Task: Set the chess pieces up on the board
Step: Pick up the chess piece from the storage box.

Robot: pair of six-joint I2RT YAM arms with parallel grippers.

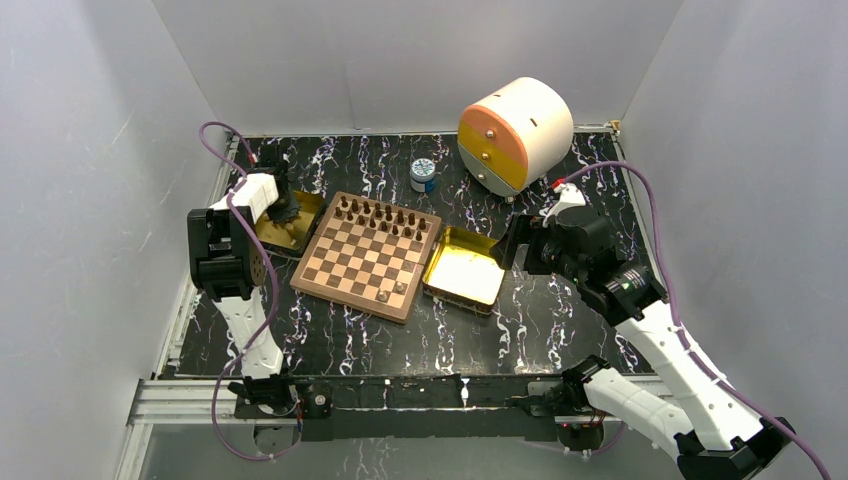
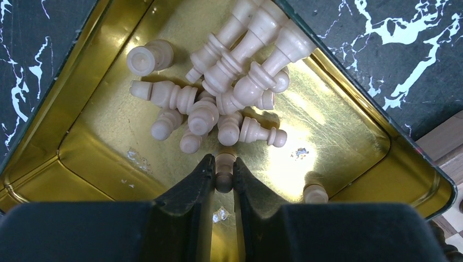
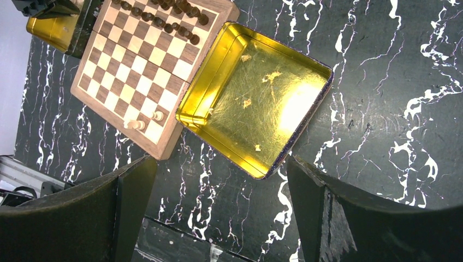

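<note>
In the left wrist view my left gripper (image 2: 223, 164) is down in a gold tray (image 2: 98, 158), its black fingers shut on a pale pawn (image 2: 224, 176) lying on the tray floor. A heap of pale chess pieces (image 2: 240, 76) lies just beyond it, and one more pale piece (image 2: 315, 193) stands to the right. The board (image 1: 360, 262) carries dark pieces (image 1: 382, 214) along its far rows and two pale pieces (image 1: 391, 292) near its front right corner. My right gripper (image 3: 218, 180) hangs open over the table, just short of the empty gold tray (image 3: 256, 93).
A round white, orange and yellow drum (image 1: 515, 135) stands at the back right. A small blue-and-white jar (image 1: 423, 175) sits behind the board. Grey walls close in the black marbled table (image 1: 560, 320) on three sides.
</note>
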